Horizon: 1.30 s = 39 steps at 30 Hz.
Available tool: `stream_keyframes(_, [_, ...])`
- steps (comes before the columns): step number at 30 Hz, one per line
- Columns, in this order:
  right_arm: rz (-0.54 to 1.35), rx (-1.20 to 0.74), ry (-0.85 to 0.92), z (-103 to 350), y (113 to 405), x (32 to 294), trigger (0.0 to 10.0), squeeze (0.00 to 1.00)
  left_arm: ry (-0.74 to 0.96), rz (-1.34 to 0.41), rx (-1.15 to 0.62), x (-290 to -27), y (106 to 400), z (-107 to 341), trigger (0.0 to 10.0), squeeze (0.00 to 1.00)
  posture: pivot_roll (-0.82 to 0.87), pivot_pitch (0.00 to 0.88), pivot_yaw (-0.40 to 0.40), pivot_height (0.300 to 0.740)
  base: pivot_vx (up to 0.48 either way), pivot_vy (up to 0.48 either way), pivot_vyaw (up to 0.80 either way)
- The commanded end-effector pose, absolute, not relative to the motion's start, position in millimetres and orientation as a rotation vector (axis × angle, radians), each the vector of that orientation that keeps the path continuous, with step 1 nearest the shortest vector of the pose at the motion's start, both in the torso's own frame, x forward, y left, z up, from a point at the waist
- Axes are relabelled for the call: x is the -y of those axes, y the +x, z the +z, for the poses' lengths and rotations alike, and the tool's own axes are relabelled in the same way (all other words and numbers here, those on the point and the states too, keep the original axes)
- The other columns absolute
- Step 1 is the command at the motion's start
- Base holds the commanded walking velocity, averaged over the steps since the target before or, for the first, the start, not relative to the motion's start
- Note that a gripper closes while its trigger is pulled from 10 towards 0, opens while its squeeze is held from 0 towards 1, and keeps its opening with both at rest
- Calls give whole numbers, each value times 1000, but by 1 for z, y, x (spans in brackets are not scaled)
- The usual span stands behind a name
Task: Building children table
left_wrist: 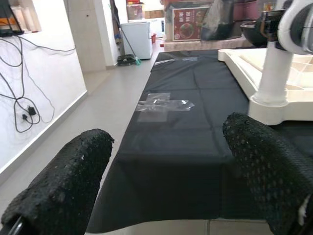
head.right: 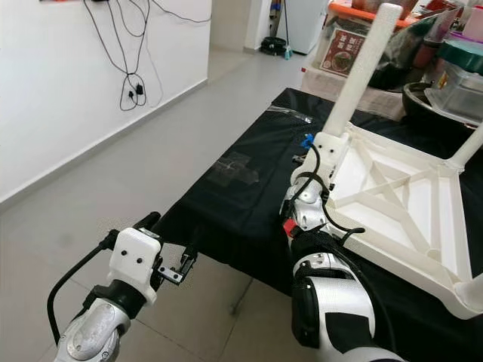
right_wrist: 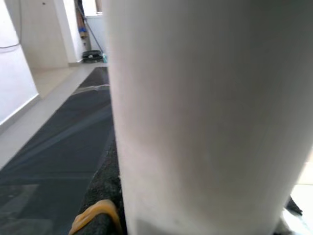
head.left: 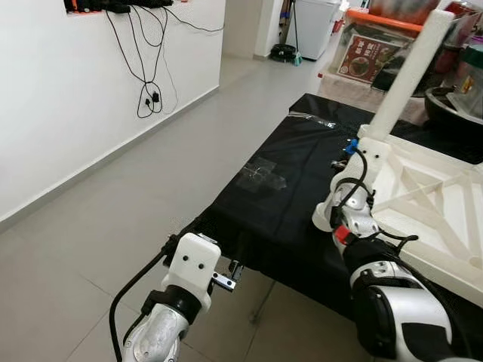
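A white plastic children's table (head.left: 445,219) lies upside down on a surface covered in black cloth (head.left: 279,204). One white leg (head.left: 404,75) stands upright in its near left corner socket. My right gripper (head.right: 317,151) sits at the base of that leg and is shut on it; the leg (right_wrist: 195,112) is pressed close against a black finger (right_wrist: 100,196) in the right wrist view. A second leg (head.right: 472,147) rises at the far right corner. My left gripper (left_wrist: 166,147) hovers open at the cloth's near left edge, with nothing between its fingers.
Strips of clear tape are stuck on the cloth left of the table. A white wall with hanging cables (head.left: 147,75) runs along the left, across grey tile floor (head.left: 113,226). Boxes and containers (head.left: 370,53) crowd the far end.
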State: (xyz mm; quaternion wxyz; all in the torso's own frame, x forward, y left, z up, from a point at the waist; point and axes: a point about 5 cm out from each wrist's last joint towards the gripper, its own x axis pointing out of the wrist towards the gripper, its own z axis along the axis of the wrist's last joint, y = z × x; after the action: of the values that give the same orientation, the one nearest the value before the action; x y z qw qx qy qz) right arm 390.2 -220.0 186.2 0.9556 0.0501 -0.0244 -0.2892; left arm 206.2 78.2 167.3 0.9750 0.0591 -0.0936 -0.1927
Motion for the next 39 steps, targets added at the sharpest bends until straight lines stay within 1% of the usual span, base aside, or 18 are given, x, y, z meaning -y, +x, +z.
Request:
stream_keyframes(1, [-809, 53, 68, 189, 374, 271, 0, 0, 127, -398, 174, -76, 205, 163, 10000, 0, 88, 52, -117, 740, 0, 0, 0])
stream_keyframes(5, [-830, 37, 100, 182, 369, 282, 0, 0, 126, -398, 172, -77, 205, 163, 10000, 0, 92, 59, -110, 740, 0, 0, 0])
stream_keyframes(6, [-797, 30, 100, 180, 370, 280, 10000, 1000, 129, -397, 171, -77, 205, 163, 10000, 0, 92, 59, -110, 740, 0, 0, 0])
stream_keyframes(9, [-599, 64, 85, 180, 380, 247, 10000, 1000, 128, -400, 167, -77, 205, 162, 10000, 0, 88, 67, -109, 740, 0, 0, 0])
stream_keyframes(11, [-576, 83, 53, 182, 381, 237, 10000, 1000, 126, -402, 165, -77, 205, 162, 10000, 0, 88, 67, -109, 740, 0, 0, 0])
stream_keyframes(13, [-575, 86, 46, 182, 381, 235, 10000, 1000, 126, -402, 165, -77, 205, 162, 10000, 0, 88, 67, -109, 740, 0, 0, 0])
stream_keyframes(14, [-542, 88, 29, 183, 383, 230, 10000, 0, 126, -404, 165, -76, 205, 162, 10000, 0, 91, 69, -110, 740, 0, 0, 0])
stream_keyframes(16, [-517, 89, 16, 183, 384, 226, 10000, 0, 127, -405, 164, -76, 205, 162, 10000, 0, 91, 69, -110, 740, 0, 0, 0])
stream_keyframes(18, [-366, 176, -42, 188, 382, 199, 10000, 0, 126, -404, 163, -77, 205, 162, 10000, 0, 86, 74, -109, 740, 0, 0, 0])
stream_keyframes(19, [-366, 176, -42, 188, 382, 199, 10000, 0, 126, -404, 163, -77, 205, 162, 10000, 0, 86, 74, -109, 740, 0, 0, 0])
stream_keyframes(20, [-316, 206, -67, 189, 380, 190, 10000, 0, 125, -403, 162, -77, 204, 162, 10000, 0, 78, 75, -110, 740, 0, 0, 0])
stream_keyframes(21, [-272, 218, -51, 188, 377, 182, 10000, 0, 124, -404, 161, -76, 204, 162, 10000, 0, 77, 79, -112, 740, 0, 0, 0])
stream_keyframes(23, [-272, 218, -51, 188, 377, 182, 10000, 0, 124, -404, 161, -76, 204, 162, 10000, 0, 77, 79, -112, 740, 0, 0, 0])
stream_keyframes(26, [-136, 235, 23, 187, 372, 163, 10000, 0, 122, -406, 159, -76, 204, 161, 10000, 0, 75, 80, -111, 740, 0, 0, 0])
stream_keyframes(29, [-59, 241, 19, 188, 370, 151, 10000, 0, 123, -405, 159, -76, 204, 161, 10000, 0, 75, 80, -111, 740, 0, 0, 0])
stream_keyframes(34, [-66, 224, -12, 181, 362, 151, 10000, 0, 122, -400, 162, -77, 205, 162, 10000, 0, 73, 81, -115, 740, 0, 0, 0])
stream_keyframes(37, [-72, 201, -59, 166, 345, 159, 10000, 0, 120, -401, 161, -76, 205, 161, 10000, 0, 66, 84, -112, 740, 0, 0, 0])
stream_keyframes(39, [-44, 172, -37, 157, 335, 159, 10000, 0, 120, -402, 160, -76, 204, 161, 10000, 0, 64, 84, -112, 740, 0, 0, 0])
